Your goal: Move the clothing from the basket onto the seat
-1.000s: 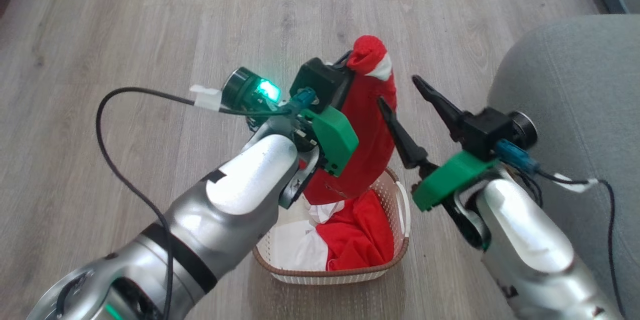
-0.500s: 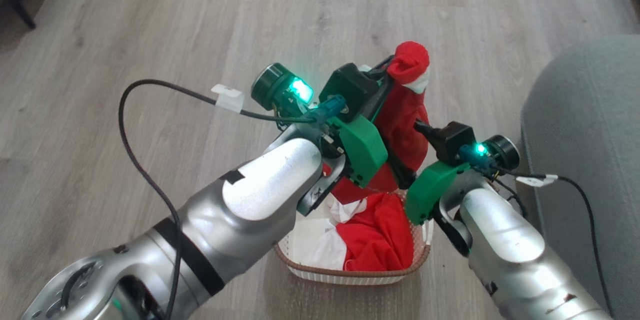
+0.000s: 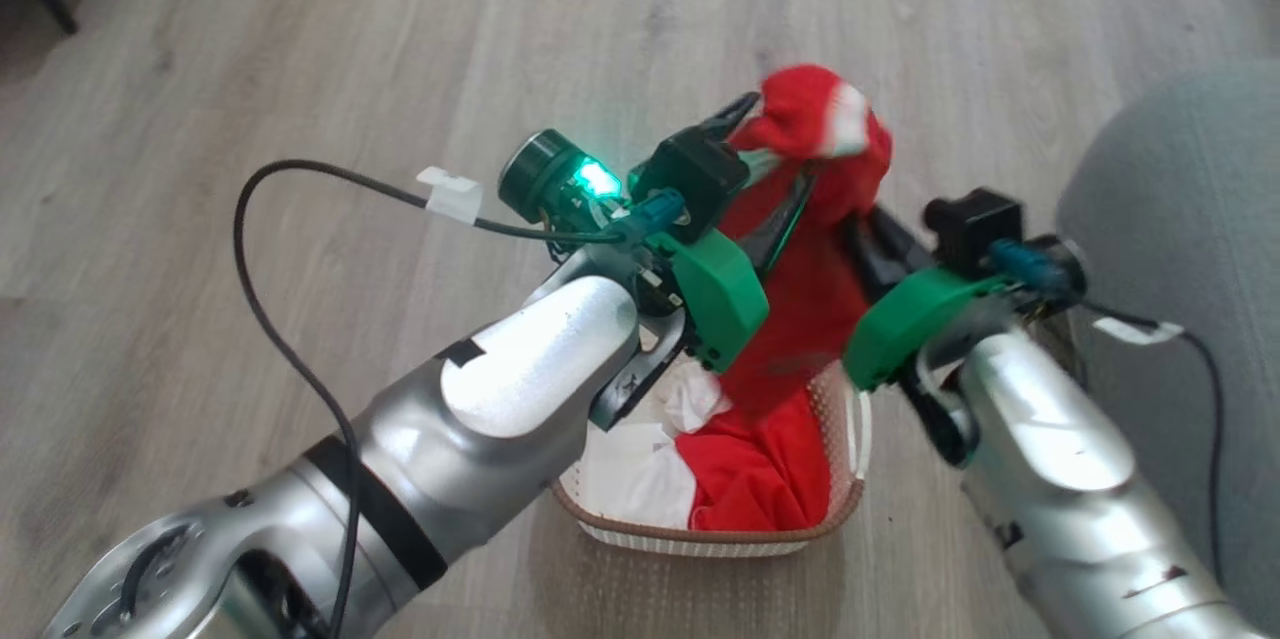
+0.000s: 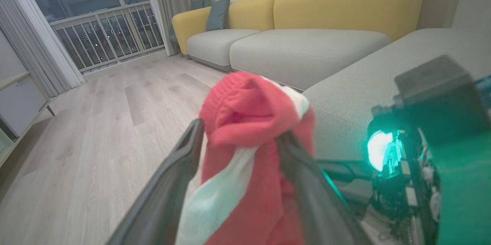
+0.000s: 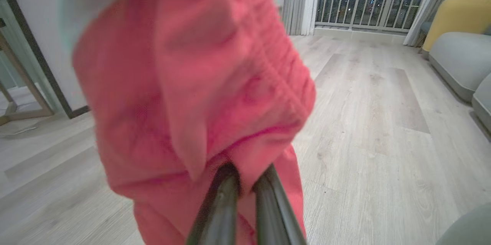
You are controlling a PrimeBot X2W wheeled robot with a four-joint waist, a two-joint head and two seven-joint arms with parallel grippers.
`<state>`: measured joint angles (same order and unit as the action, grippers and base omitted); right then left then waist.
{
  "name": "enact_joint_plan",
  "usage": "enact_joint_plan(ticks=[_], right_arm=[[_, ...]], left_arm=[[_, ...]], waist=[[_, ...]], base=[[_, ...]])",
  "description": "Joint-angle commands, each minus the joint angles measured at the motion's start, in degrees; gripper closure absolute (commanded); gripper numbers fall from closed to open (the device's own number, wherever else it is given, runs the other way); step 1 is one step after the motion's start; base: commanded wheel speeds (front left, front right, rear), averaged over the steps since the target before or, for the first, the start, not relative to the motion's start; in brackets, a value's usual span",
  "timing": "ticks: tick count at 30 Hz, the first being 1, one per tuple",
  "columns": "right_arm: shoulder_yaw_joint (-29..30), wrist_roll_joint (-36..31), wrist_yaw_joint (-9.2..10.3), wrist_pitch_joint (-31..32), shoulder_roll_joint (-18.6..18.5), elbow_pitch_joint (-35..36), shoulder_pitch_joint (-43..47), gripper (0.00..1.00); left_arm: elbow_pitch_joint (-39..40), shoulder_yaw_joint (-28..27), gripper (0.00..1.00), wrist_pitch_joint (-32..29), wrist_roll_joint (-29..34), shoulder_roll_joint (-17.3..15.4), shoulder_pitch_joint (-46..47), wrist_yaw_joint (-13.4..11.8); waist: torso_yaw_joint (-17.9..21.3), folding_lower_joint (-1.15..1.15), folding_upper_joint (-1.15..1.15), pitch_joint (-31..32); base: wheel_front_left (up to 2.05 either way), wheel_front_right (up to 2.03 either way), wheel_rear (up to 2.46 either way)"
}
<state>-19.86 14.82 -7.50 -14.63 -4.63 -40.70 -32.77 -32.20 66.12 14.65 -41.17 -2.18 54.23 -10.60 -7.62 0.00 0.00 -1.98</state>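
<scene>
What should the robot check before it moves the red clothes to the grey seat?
1. Right claw shut on the bright red soft garment with white trim: ok.
2. Left claw open: ok.
3. Garment free of the left claw: not ok, fabric hangs between its fingers.
4. Garment's lower end clear of the small cream perforated plastic basket: cannot tell.
5. Large grey-green upholstered seat beside the right arm: ok.
6. Basket emptied: not ok, red clothing lies inside.
</scene>
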Motion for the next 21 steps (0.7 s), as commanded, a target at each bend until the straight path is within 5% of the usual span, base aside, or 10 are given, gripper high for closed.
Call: enact_joint_plan(ticks=[1, 8, 21], right_arm=[[0.62, 0.55, 0.01, -0.37, -0.47, 3.32, -1.12, 1.0], [4.85, 1.19, 0.01, -0.37, -2.79, 9.02, 0.04, 1.0], [7.27, 1.59, 0.01, -0.37, -7.7, 16.13, 1.58, 1.0]], left_arm=[[0.42, -2.77, 0.0, 0.35, 0.79, -0.7, 2.11, 0.37], [-1.07, -5.87, 0.0, 0.35, 3.18, -0.7, -0.79, 1.54], [-1.06, -14.66, 0.0, 0.35, 7.7, -0.7, -8.41, 3.22]], waist=[[1.57, 0.0, 0.0, -0.47], [7.07, 0.0, 0.0, -1.35], [24.18, 0.0, 0.0, -1.91]], base=[[0.0, 0.0, 0.0], [0.0, 0.0, 0.0], [0.0, 0.0, 0.0]])
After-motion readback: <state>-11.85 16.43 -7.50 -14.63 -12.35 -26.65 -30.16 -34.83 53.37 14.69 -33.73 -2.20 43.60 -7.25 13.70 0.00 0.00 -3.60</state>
